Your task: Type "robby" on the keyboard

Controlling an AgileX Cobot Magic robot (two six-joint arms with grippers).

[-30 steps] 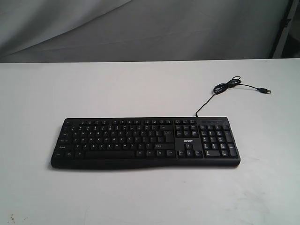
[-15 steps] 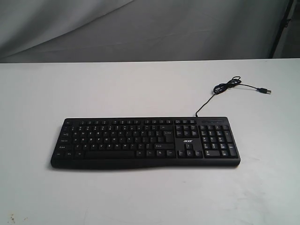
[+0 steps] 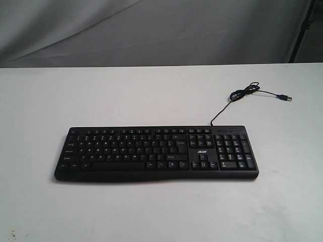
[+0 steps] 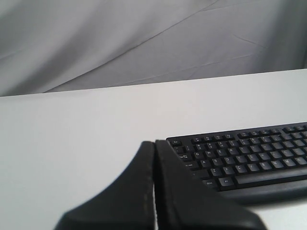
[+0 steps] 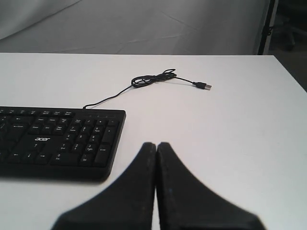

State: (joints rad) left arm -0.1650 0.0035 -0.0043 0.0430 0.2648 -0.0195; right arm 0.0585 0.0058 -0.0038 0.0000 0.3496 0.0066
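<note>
The black keyboard point(image 3: 156, 153) lies flat on the white table, number pad and "acer" logo toward the right. Its thin cable point(image 3: 237, 97) runs back to a loose coil and a free USB plug point(image 3: 286, 97). Neither arm shows in the exterior view. In the left wrist view my left gripper point(image 4: 154, 143) is shut and empty, off the keyboard's point(image 4: 244, 155) Esc-side end and above the table. In the right wrist view my right gripper point(image 5: 156, 144) is shut and empty, beside the number-pad end of the keyboard point(image 5: 57, 141).
The white table point(image 3: 151, 96) ends at a grey cloth backdrop point(image 3: 151, 30). A dark stand pole point(image 3: 303, 30) rises at the far right. The table's right edge point(image 5: 290, 72) shows in the right wrist view.
</note>
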